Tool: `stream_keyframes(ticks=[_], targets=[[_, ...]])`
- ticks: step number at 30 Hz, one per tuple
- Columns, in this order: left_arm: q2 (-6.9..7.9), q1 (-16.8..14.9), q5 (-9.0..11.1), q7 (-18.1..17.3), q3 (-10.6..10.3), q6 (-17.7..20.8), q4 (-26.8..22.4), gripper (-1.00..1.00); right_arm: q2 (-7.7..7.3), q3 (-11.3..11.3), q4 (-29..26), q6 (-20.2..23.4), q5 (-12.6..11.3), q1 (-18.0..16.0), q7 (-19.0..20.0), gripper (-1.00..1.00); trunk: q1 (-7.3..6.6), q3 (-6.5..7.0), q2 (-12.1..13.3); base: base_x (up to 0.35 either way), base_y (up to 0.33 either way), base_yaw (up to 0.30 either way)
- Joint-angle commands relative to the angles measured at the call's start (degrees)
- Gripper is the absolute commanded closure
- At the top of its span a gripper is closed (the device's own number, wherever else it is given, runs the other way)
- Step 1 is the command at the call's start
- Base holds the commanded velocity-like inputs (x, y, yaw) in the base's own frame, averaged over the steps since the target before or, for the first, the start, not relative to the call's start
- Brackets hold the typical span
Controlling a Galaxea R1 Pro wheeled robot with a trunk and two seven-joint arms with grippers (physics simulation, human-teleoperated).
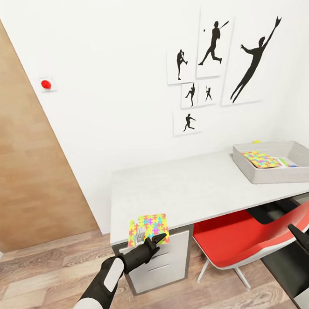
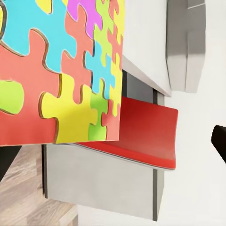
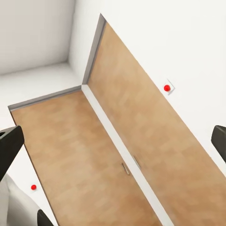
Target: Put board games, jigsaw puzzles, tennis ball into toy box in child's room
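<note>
Left end effector at jigsaw puzzle

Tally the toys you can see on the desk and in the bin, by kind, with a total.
Jigsaw puzzles: 2, one at the table's front edge by the left gripper, one in the toy box
Tennis ball: 1, peeking behind the toy box
Board games: 1, a sliver showing beside the puzzle in the toy box
Total: 4

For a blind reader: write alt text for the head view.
The left gripper reaches a jigsaw puzzle overhanging the table edge. A second puzzle lies in the toy box, above a red chair.
</note>
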Motion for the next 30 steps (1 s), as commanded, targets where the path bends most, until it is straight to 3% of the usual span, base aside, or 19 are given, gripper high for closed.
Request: stream_keyframes(ticks=[1, 6, 10, 17, 30], targets=[[-0.06, 0.0, 0.2, -0.1, 0.3, 0.4, 0.0, -1.00, -0.03, 0.0, 0.0, 0.6, -0.2, 0.0, 0.1, -1.00, 0.23, -0.23, -0.4, 0.000, 0.000, 0.000], [-0.06, 0.0, 2.0, -0.1, 0.2, 0.4, 0.0, -1.00, -0.03, 0.3, 0.0, 0.6, -0.2, 0.0, 0.0, -1.00, 1.33, -1.13, -2.4, 0.000, 0.000, 0.000], [-0.06, -0.1, 2.9, -0.1, 0.2, 0.4, 0.0, -1.00, -0.03, 1.4, 0.0, 0.6, -0.1, 0.0, 0.1, -1.00, 1.33, -1.13, -2.4, 0.000, 0.000, 0.000], [-0.06, 0.0, 3.1, -0.1, 0.2, 0.4, 0.0, -1.00, -0.03, 1.8, 0.0, 0.6, 0.0, 0.0, 0.0, -1.00, 2.20, -1.85, -4.1, 0.000, 0.000, 0.000], [-0.06, 0.0, 3.1, -0.1, 0.1, 0.4, 0.0, -1.00, -0.03, 1.8, 0.0, 0.6, 0.0, 0.0, 0.0, -1.00, 2.20, -1.85, -4.1, 0.000, 0.000, 0.000]])
